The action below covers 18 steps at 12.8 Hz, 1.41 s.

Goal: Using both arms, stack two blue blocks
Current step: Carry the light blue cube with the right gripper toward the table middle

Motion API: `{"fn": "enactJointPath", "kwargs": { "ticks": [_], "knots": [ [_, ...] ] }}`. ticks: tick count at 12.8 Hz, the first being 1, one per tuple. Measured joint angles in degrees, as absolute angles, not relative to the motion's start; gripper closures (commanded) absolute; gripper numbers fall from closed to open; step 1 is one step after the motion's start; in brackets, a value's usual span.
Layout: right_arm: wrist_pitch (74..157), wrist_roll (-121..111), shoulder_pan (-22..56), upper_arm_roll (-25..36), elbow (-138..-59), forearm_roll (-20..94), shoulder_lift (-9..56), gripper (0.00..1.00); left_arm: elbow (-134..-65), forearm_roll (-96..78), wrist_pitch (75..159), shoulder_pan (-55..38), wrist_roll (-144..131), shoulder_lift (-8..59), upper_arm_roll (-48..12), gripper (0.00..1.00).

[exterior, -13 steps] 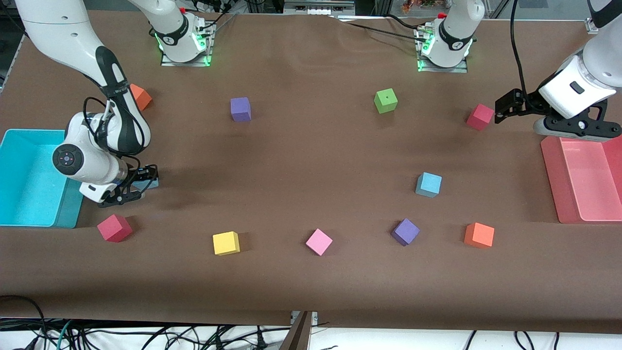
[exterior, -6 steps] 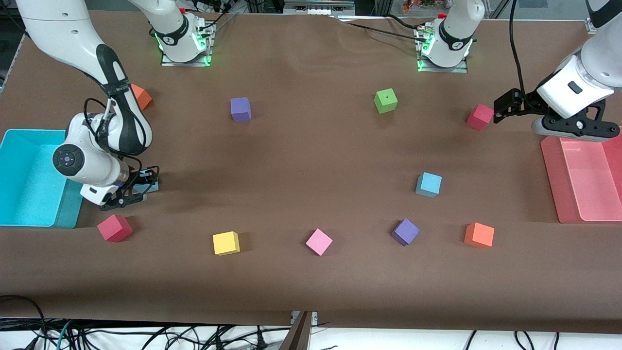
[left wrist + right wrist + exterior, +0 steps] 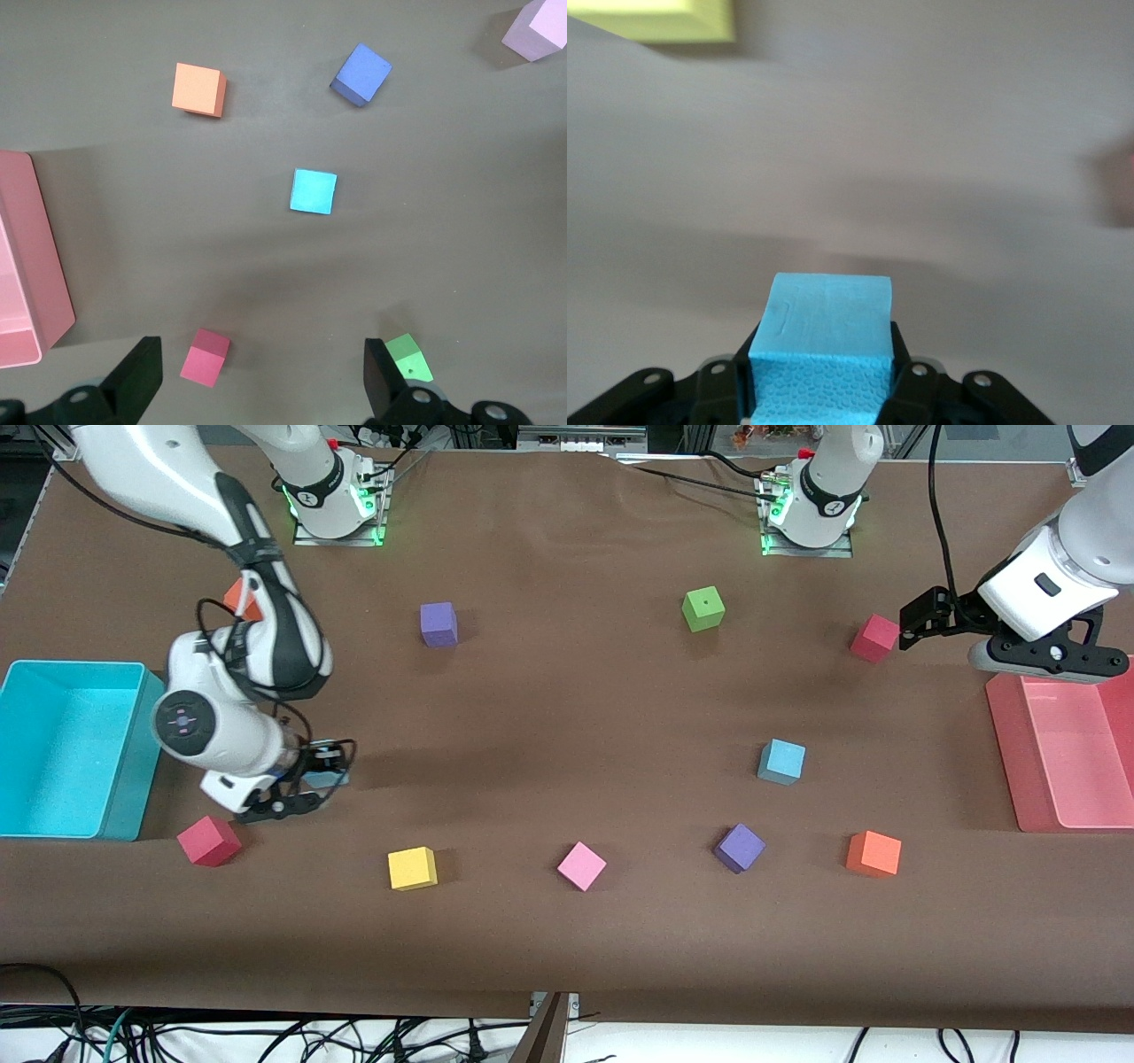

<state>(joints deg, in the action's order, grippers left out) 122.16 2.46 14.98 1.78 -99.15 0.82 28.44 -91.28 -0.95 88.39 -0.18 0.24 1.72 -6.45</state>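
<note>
Gripping blue block, right gripper clamped, over table, 3 o'clock of bin. Second blue block free. Left gripper apart, waiting by red cube.

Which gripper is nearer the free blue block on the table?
Left. The left gripper hangs beside the red block; the right gripper, clamping the other blue block, is much farther from the free blue block.

The right arm hides most of an orange cube.
</note>
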Motion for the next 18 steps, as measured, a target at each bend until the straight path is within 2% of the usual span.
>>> {"fn": "enactJointPath", "kwargs": {
  "ticks": [5,9,15,18],
  "knots": [
    [122.15,21.38,27.39,1.43,-95.94,0.86,29.73,0.61,-91.28,-0.95,88.39,-0.18,0.24,1.73,-6.45,0.0],
    [122.21,33.7,34.49,1.32,-90.97,4.68,33.92,0.61,-91.27,-0.95,88.39,-0.18,0.24,1.73,-6.45,0.0],
    [122.54,45.97,41.57,1.31,-81.45,6.18,41.57,0.61,-91.26,-0.95,88.39,-0.18,0.24,1.73,-6.47,0.0],
    [123.95,49.51,44.73,1.31,-79.42,6.2,44.73,0.61,-91.26,-0.95,88.39,-0.19,0.24,1.73,-6.49,0.0]
  ]
}}
